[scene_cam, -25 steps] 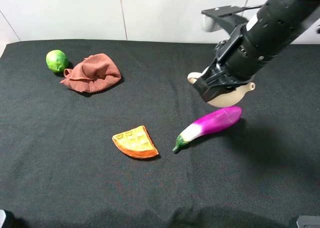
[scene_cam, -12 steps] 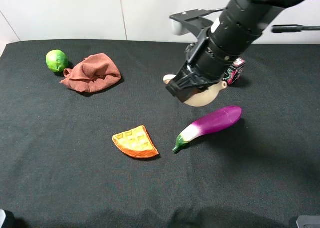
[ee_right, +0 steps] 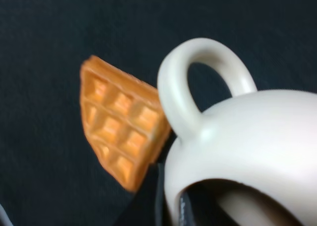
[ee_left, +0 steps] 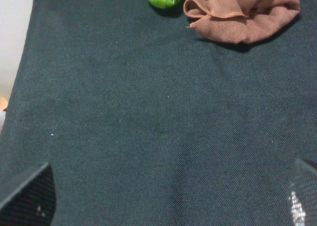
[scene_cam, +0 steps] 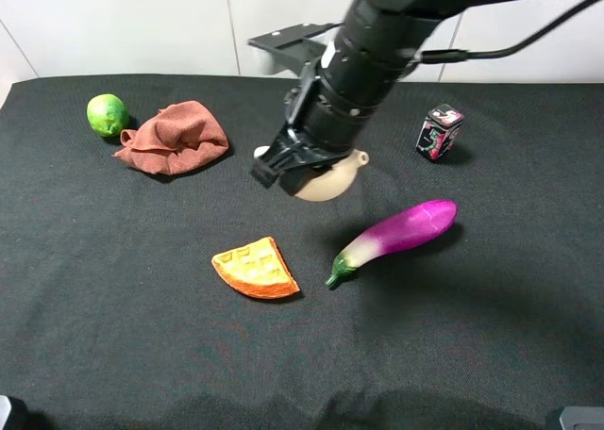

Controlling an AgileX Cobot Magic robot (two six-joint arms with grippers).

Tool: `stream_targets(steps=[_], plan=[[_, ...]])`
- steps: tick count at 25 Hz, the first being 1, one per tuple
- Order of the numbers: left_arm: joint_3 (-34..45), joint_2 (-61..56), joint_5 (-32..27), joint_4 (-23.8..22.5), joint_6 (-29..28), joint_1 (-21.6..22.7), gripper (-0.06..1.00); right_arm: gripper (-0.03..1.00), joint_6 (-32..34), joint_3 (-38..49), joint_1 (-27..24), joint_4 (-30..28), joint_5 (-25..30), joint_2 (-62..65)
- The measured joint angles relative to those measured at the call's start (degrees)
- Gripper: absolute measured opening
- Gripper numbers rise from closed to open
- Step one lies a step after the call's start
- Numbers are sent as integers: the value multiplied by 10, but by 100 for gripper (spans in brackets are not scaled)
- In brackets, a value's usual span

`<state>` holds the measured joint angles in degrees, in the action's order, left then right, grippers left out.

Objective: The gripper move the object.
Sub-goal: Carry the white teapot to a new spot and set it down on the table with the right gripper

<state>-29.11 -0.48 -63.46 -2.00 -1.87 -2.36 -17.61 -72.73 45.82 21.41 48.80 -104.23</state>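
My right gripper point(scene_cam: 304, 166) is shut on the cream-white teapot point(scene_cam: 327, 178) and holds it above the black cloth near the middle, up and right of the waffle piece. In the right wrist view the teapot point(ee_right: 257, 141) fills the lower right of the frame with its loop handle point(ee_right: 181, 94) up, and one black finger point(ee_right: 184, 212) reaches into its opening. My left gripper point(ee_left: 163, 198) is open and empty over bare cloth; only its two fingertips show at the frame corners. It does not show in the exterior view.
A green lime point(scene_cam: 107, 115) and a brown rag point(scene_cam: 175, 138) lie at the back left. An orange waffle piece point(scene_cam: 255, 270) and a purple eggplant point(scene_cam: 396, 234) lie in the middle. A small printed box point(scene_cam: 439, 131) stands at the back right.
My right arm has carried the teapot to the left, from above the eggplant toward the middle. The small box behind it has come into view.
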Motion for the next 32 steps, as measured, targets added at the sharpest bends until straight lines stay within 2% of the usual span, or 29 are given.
stream_targets(steps=[22,32], plan=[[0,0,0,0,0,0,99,-1,0,-169,83,18,22,-147],[0,0,0,0,0,0,99,-1,0,-211,95,19,15,-195]])
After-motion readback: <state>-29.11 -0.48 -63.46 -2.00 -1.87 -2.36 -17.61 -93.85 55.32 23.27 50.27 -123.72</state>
